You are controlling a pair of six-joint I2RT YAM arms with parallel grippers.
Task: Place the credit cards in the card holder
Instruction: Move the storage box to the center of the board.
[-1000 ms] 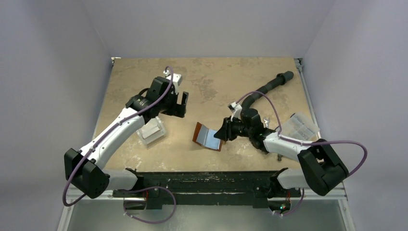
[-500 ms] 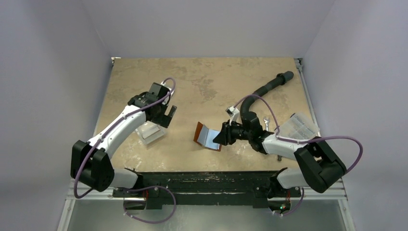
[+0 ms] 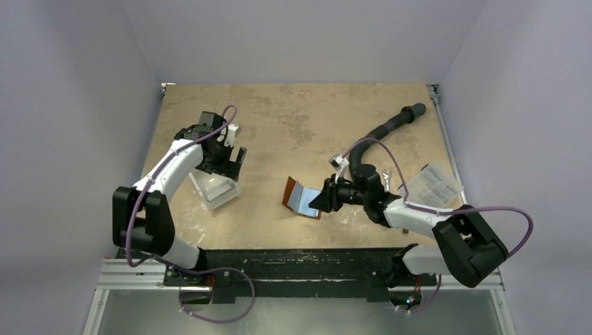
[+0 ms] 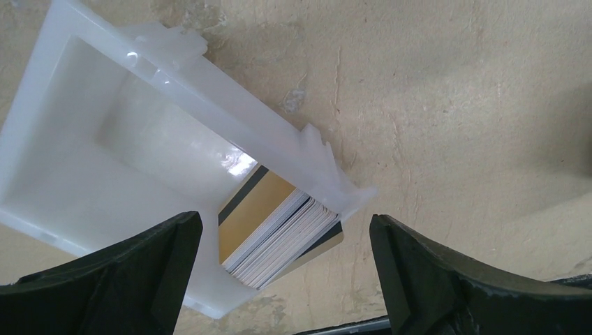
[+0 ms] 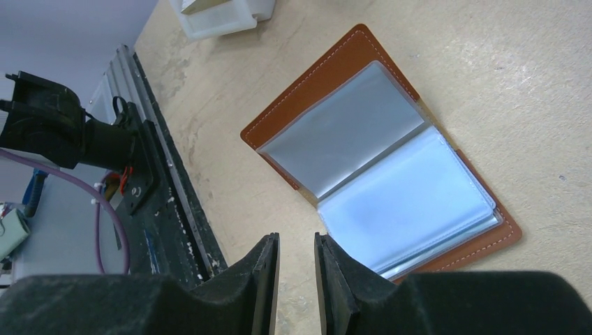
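I've the left tool [image 4: 281,237] spread over the cards [image 4: 265,209]
They slant across its gap; right tool [image 5: 294,251], barely parted and empty, faces the wallet [image 5: 377,174]

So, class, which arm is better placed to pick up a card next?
Left. The left pincer, open, hangs over the credit cards stacked in the white box; the right pincer, jaws barely apart, sits by the open card holder.

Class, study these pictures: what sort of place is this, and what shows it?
Most likely a robotics lab test cell: a left arm and right arm bolted to a rail, plain walls boxing in the table, and props laid out: an open card holder and a box of credit cards.
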